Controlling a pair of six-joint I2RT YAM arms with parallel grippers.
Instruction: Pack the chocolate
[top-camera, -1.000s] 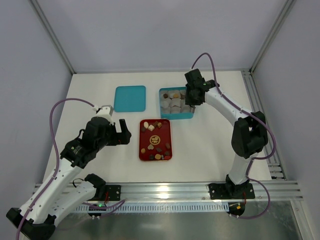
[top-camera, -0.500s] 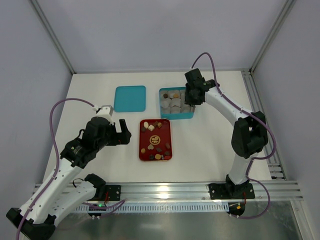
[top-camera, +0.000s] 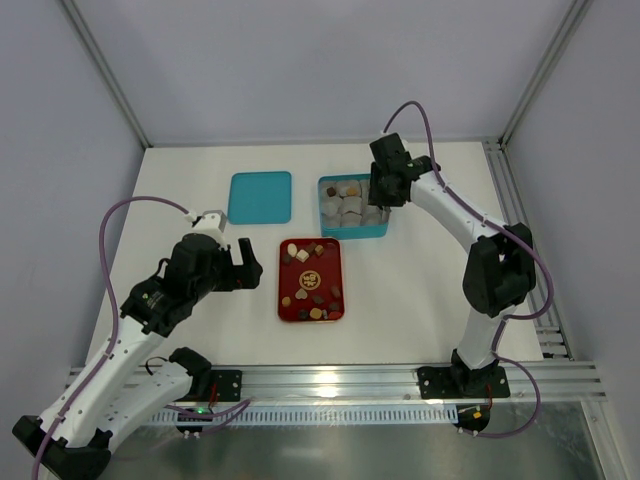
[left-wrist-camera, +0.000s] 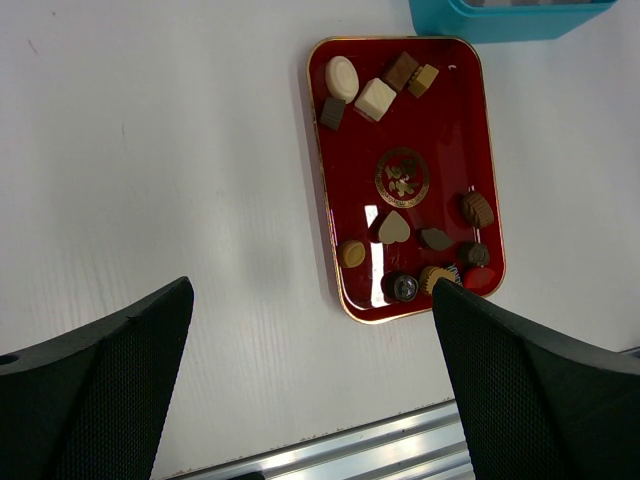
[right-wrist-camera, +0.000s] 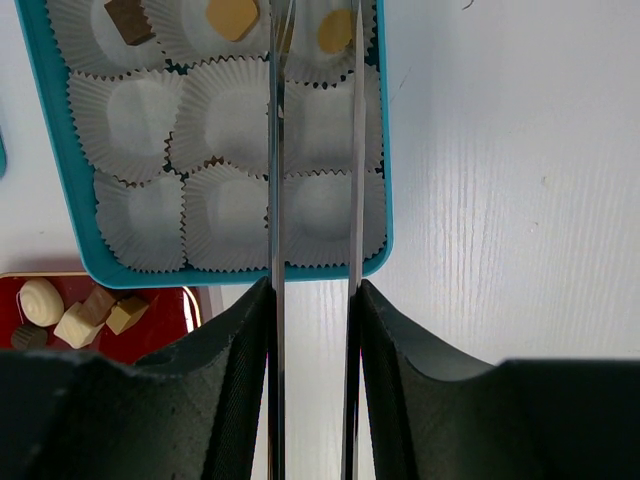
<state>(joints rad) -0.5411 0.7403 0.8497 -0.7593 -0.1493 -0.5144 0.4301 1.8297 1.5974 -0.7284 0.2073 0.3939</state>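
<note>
Several small chocolates, dark brown, light brown and cream, lie on the red tray, which also shows in the top view. Three more chocolates sit in the far row of paper cups in the teal box. My right gripper carries two thin metal blades. They stand apart over the box's right column, on either side of the far right cup, whose yellowish chocolate lies loose. My left gripper is wide open and empty above the table, left of the tray.
A flat teal lid lies left of the teal box. The tray lies just in front of the box. An aluminium rail runs along the table's near edge. Grey walls close in the back and both sides.
My right gripper has risen slightly over the box. The left arm, tray and chocolates have not moved.
</note>
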